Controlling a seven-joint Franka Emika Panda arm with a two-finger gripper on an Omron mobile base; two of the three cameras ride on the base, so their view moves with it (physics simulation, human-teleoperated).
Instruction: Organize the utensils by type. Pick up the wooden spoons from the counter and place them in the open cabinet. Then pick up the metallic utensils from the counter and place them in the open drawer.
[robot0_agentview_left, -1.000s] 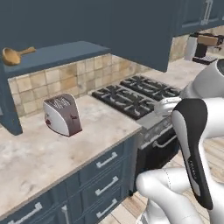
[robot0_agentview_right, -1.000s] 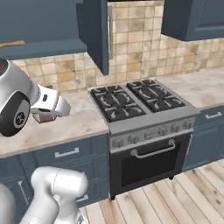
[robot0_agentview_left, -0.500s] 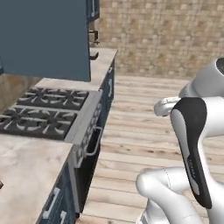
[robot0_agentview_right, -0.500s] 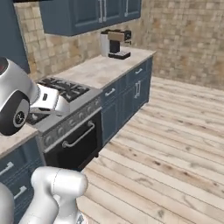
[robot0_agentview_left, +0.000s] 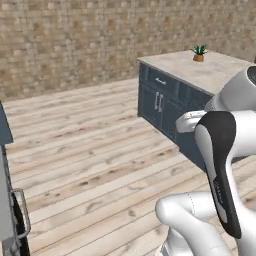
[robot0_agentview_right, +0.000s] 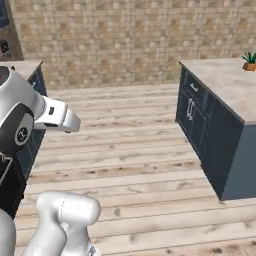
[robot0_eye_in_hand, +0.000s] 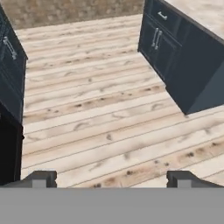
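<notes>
While the gripper (robot0_eye_in_hand: 111, 177) hangs spread and empty over plank floor (robot0_eye_in_hand: 100, 113), the island (robot0_eye_in_hand: 192, 74) is cut off at the frame edge.

Apart from the small lettering and round logo on my arm, I read no text, labels, brands or numbers anywhere: the brick wall (robot0_agentview_left: 75, 40), the plank floor (robot0_eye_in_hand: 109, 113) and the island cabinets (robot0_agentview_right: 200, 120) all appear unmarked.

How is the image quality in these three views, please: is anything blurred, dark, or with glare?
Left base view: even, flat light, no glare; the potted plant on the island looks small and soft. Right base view: the wood floor is evenly lit, shadows faint. Hand view: floor grain slightly blurry, island cabinets very dark, with little detail.
</notes>
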